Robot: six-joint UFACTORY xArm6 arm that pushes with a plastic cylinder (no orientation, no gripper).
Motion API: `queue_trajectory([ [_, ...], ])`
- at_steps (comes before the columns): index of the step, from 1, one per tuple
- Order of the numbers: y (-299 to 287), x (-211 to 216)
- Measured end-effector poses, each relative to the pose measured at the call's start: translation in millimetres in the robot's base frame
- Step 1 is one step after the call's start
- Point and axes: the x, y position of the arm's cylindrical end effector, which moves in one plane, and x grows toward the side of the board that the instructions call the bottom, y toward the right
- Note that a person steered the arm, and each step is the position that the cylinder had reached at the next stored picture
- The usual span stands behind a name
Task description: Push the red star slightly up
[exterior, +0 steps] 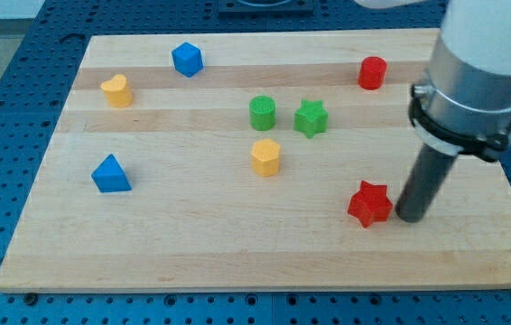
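Note:
The red star [369, 203] lies on the wooden board [192, 244] at the view's lower right. My tip [411, 218] stands just to the right of the star, very close to it or touching its right side. The dark rod rises from the tip to the grey arm housing [472, 81] at the view's upper right.
A red cylinder [372, 72] sits near the top right. A green star [311, 118], a green cylinder [262, 113] and a yellow hexagonal block [265, 156] are in the middle. A blue hexagonal block [187, 60], a yellow heart-like block [116, 90] and a blue triangle [110, 174] lie on the left.

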Motion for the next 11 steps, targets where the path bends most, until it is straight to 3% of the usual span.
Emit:
queue_trajectory([
  [1,-2.6,49.4],
  [2,-17.5,53.3],
  [10,-99.1,-38.4],
  [11,-85.8,2.5],
])
